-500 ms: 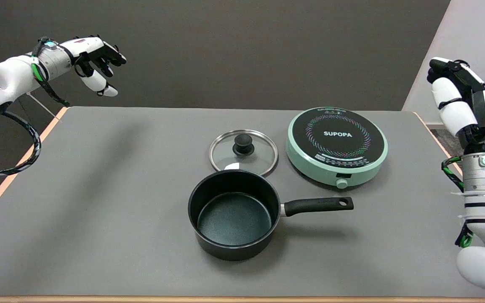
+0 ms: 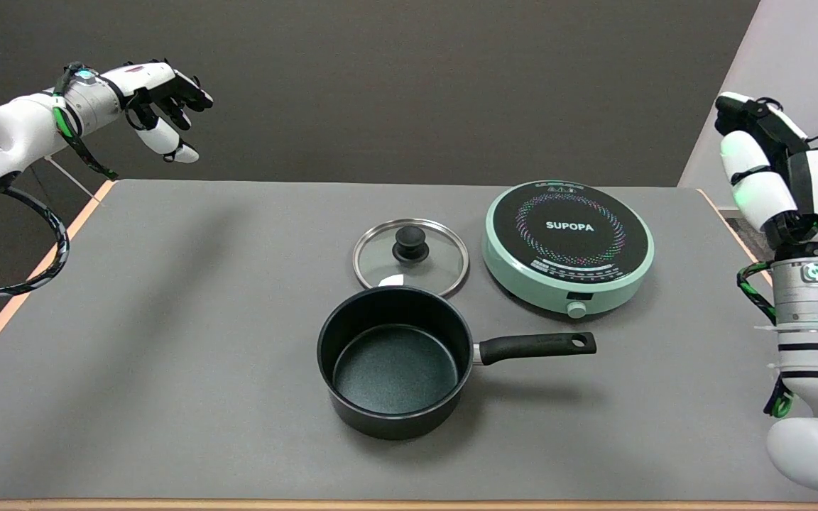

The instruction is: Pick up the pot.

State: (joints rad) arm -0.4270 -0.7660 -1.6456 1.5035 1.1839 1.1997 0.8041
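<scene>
seemingly empty, the pot (image 2: 395, 362) sits beside its lid (image 2: 410, 257).

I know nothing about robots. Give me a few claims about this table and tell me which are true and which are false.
1. The pot stands on the table with nothing inside it. True.
2. The glass lid sits on the pot. False: it lies flat on the table just behind the pot.
3. The pot's handle points toward the side where the right hand is. True.
4. The right hand grips the handle. False: it is raised at the table's right edge, well clear of the pot and holding nothing.
5. The pot rests on the green cooker. False: the cooker stands apart, behind the handle, with nothing on it.
</scene>
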